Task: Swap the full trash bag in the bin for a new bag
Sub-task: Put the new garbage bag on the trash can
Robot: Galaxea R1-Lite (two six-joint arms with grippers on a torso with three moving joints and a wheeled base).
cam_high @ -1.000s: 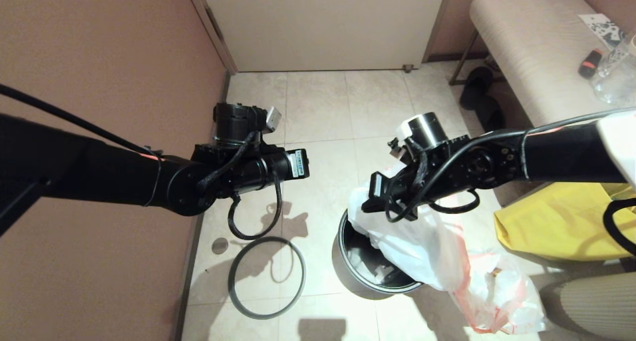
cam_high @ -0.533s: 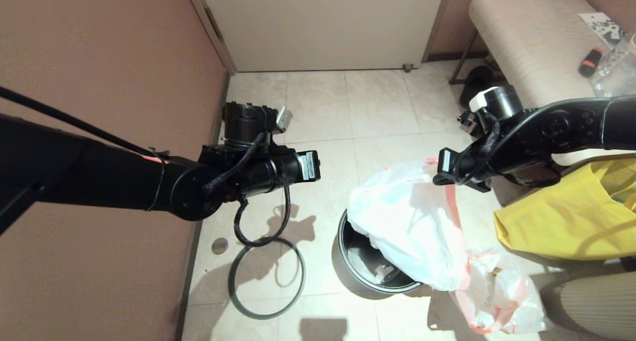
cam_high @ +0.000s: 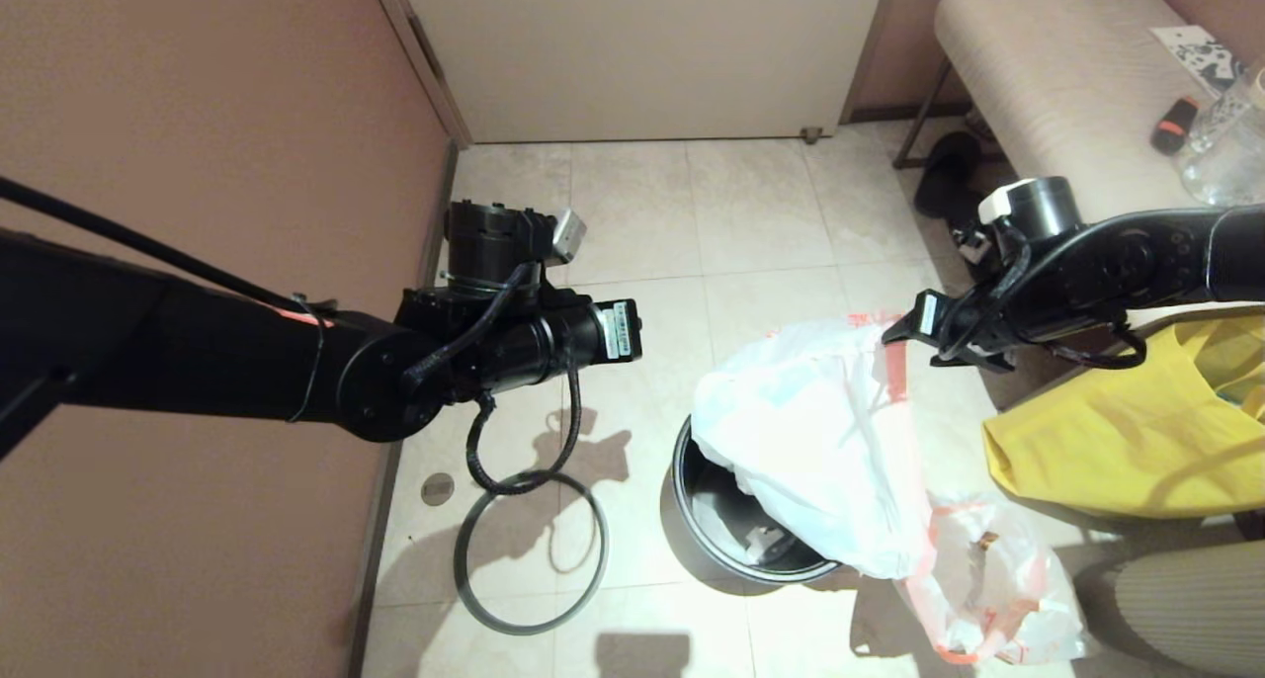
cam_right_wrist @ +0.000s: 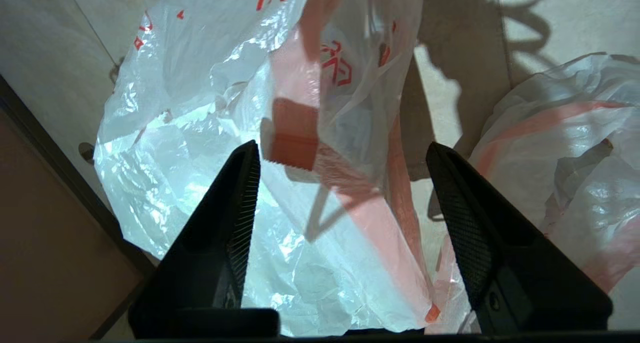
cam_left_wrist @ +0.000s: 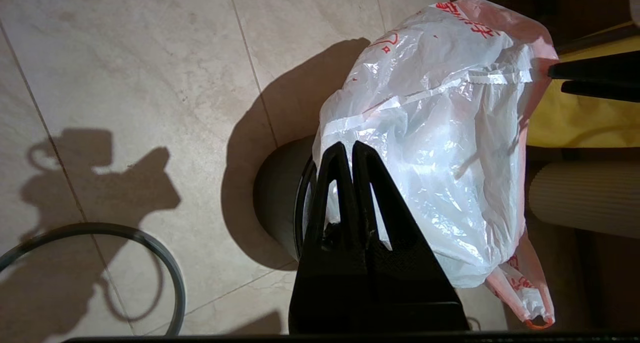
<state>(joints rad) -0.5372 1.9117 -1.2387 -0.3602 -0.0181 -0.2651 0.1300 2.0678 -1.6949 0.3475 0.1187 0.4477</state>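
Note:
The new bag (cam_high: 810, 431), white with a pink hem and red print, lies puffed up over the right side of the black bin (cam_high: 712, 530). My right gripper (cam_high: 904, 334) is at the bag's far right corner. It stands open (cam_right_wrist: 342, 153), and the pink hem runs between its fingers (cam_right_wrist: 240, 193) unpinched. My left gripper (cam_left_wrist: 347, 148) is shut on nothing, above the bin's (cam_left_wrist: 280, 193) left rim beside the new bag (cam_left_wrist: 440, 133). The full trash bag (cam_high: 998, 589) lies on the floor right of the bin. The grey hoop rim (cam_high: 529, 550) lies on the tiles left of it.
A yellow cloth tote (cam_high: 1117, 441) sits close on the right, under the right arm. A padded bench (cam_high: 1067, 95) with small items and dark shoes (cam_high: 949, 184) stand at the far right. A wall (cam_high: 198, 115) closes the left side, a door (cam_high: 642, 45) the far end.
My right gripper has pulled the new bag's hem from over the bin out to the far right and has opened. The bag now spreads wider. My left arm has shifted slightly right.

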